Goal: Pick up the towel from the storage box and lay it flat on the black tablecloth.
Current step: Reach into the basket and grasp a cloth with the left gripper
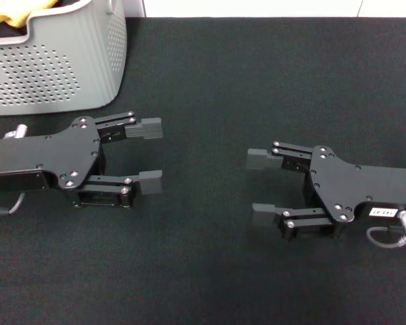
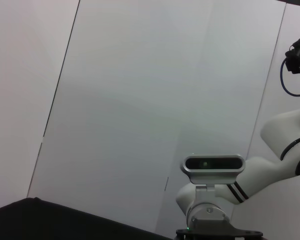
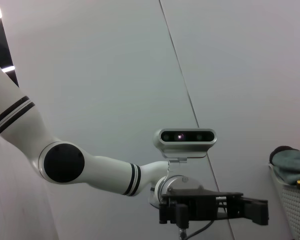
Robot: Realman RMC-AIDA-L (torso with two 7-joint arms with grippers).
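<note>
The light grey storage box (image 1: 54, 68) stands at the far left on the black tablecloth (image 1: 216, 68). A bunched yellow cloth (image 1: 10, 17) shows over its rim; I cannot tell whether it is the towel. In the right wrist view the box (image 3: 296, 210) holds a grey cloth (image 3: 289, 164) with a yellow bit beside it, which looks like the towel. My left gripper (image 1: 150, 154) is open and empty, just in front of the box. My right gripper (image 1: 260, 187) is open and empty to the right, facing the left one.
A white wall runs along the tablecloth's far edge (image 1: 257, 7). The right wrist view shows the left arm and its wrist camera (image 3: 186, 137). The left wrist view shows the right arm's wrist camera (image 2: 212, 163) and a corner of the black cloth (image 2: 40, 220).
</note>
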